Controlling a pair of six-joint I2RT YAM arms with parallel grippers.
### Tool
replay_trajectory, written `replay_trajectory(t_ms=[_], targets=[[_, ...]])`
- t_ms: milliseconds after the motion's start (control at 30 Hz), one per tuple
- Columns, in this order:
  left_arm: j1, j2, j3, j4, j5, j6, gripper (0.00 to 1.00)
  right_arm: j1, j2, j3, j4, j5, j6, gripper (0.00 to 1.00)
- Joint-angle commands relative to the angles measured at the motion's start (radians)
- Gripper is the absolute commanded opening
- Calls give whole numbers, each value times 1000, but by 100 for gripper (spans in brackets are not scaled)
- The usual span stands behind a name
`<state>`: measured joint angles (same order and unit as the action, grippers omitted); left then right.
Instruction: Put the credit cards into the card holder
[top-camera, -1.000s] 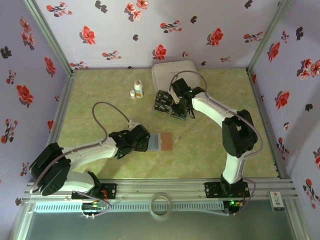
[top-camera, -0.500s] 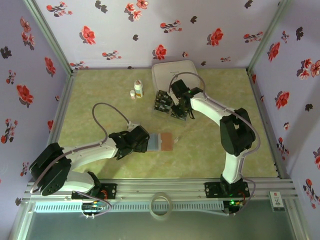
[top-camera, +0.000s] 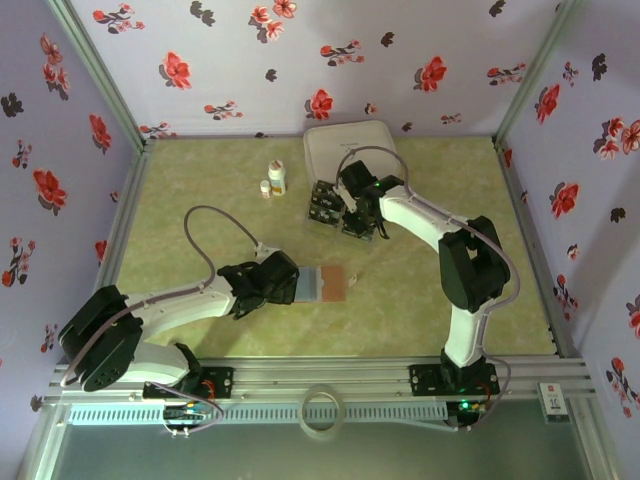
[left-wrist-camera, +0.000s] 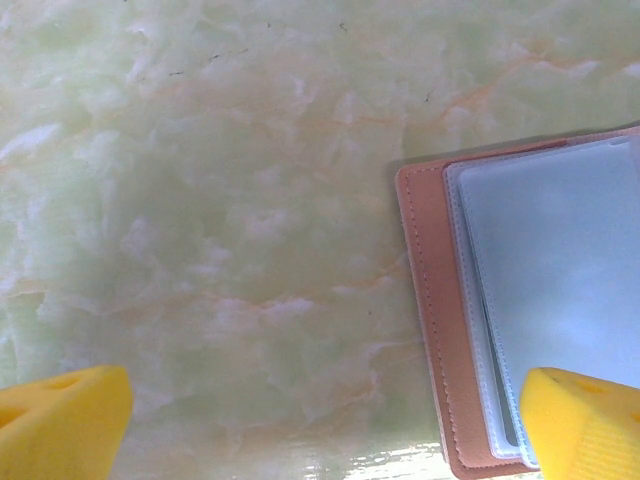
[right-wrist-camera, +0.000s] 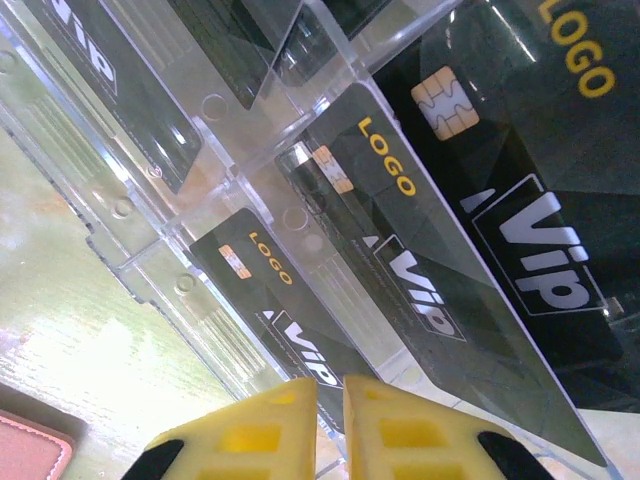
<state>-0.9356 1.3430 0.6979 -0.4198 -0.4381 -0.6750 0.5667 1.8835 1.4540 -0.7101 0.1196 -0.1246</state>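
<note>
The card holder (top-camera: 337, 283) lies open on the table, reddish-brown leather (left-wrist-camera: 428, 300) with grey pockets (left-wrist-camera: 560, 270). My left gripper (top-camera: 296, 283) hovers low over its left half, wide open (left-wrist-camera: 330, 430), with one yellow finger (left-wrist-camera: 585, 425) above the pockets and nothing held. Several black credit cards (top-camera: 327, 202) stand in a clear rack (right-wrist-camera: 190, 190). My right gripper (top-camera: 352, 218) is down at that rack. Its yellow fingers (right-wrist-camera: 405, 430) are pressed nearly together on the lower edge of one black credit card (right-wrist-camera: 285, 300) marked LOGO and VIP.
A large white rounded case (top-camera: 350, 147) lies behind the rack. Two small white bottles (top-camera: 276, 177) stand left of the rack. Flowered walls and a metal rail fence the table in on all sides.
The right gripper's jaws have closed in on the card and the wrist has shifted slightly left at the rack. The left arm and the card holder have not moved.
</note>
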Motion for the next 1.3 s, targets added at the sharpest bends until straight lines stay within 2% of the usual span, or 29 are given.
replay_trajectory(t_ms=[0,200,400,900,1267], targets=[[9,-9,-16,4,-23,-9,100,9,5,21,-29,-8,-17,19],[11,-11,-20,7,-22,-11,100,9,-26,33,-14,14,-18,28],[11,-4,-24,17,-16,-12,100,9,-21,60,-12,47,-34,33],[21,1,-38,31,-9,-8,100,12,57,65,-15,76,-56,33],[27,1,-41,38,-2,-6,100,27,58,44,-21,77,-62,31]])
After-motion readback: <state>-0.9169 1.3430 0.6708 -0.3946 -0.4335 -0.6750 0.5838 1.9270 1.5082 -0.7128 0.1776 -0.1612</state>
